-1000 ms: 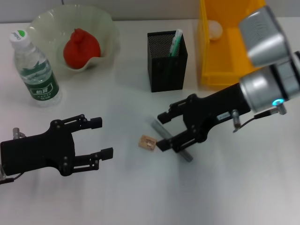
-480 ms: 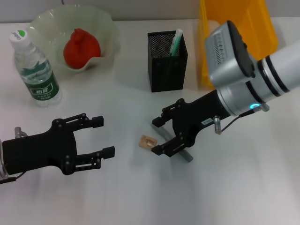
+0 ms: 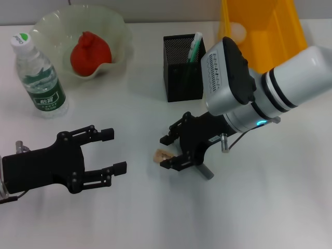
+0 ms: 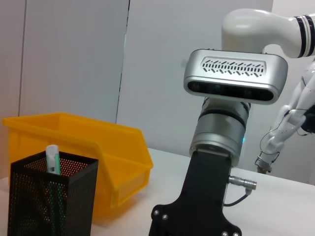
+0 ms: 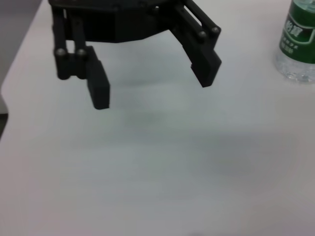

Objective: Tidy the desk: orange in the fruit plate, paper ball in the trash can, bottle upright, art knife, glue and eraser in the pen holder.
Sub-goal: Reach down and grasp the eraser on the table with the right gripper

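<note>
My right gripper (image 3: 166,152) is open low over the table, its fingers on either side of the small tan eraser (image 3: 160,154). Only the grey end of the art knife (image 3: 206,173) shows from under this gripper. My left gripper (image 3: 114,151) rests open at the lower left, and the right wrist view sees this left gripper (image 5: 151,79) from the front. An orange (image 3: 89,51) lies in the fruit plate (image 3: 119,28). The bottle (image 3: 40,79) stands upright. A green and white glue stick (image 3: 195,45) stands in the black mesh pen holder (image 3: 184,72). The paper ball (image 3: 237,31) lies in the yellow bin (image 3: 259,57).
The pen holder (image 4: 49,199) and yellow bin (image 4: 88,147) stand to the left of the right arm in the left wrist view. The bottle (image 5: 298,42) shows at the edge of the right wrist view. White tabletop lies between the two grippers and along the front.
My right gripper has moved left and down over the art knife and now has the eraser between its open fingers. The arm has swung over it. My left gripper has not moved.
</note>
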You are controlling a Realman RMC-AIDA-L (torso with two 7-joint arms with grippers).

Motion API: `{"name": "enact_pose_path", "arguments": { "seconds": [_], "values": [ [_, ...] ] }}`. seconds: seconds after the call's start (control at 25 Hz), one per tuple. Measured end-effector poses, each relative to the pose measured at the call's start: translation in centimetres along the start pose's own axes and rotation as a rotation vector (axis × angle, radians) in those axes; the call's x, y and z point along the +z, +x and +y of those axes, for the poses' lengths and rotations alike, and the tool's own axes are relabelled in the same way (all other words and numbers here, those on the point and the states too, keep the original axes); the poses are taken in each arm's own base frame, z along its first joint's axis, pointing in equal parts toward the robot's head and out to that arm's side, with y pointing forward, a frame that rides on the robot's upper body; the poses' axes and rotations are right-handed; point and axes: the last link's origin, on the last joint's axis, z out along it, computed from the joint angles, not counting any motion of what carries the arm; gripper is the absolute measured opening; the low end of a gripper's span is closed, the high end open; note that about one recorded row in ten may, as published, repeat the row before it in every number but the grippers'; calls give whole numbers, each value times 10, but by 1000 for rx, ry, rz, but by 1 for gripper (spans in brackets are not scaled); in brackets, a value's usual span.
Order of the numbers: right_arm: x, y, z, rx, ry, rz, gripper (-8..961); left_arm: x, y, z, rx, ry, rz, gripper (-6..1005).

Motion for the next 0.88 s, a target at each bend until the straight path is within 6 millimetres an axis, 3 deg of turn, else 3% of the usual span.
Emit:
{"name": "enact_pose_path", "arguments": {
  "seconds": [0.88],
  "values": [
    [13,0,1,-34,27,30,500,1,1,-1,4,0,5,801]
  ]
}}
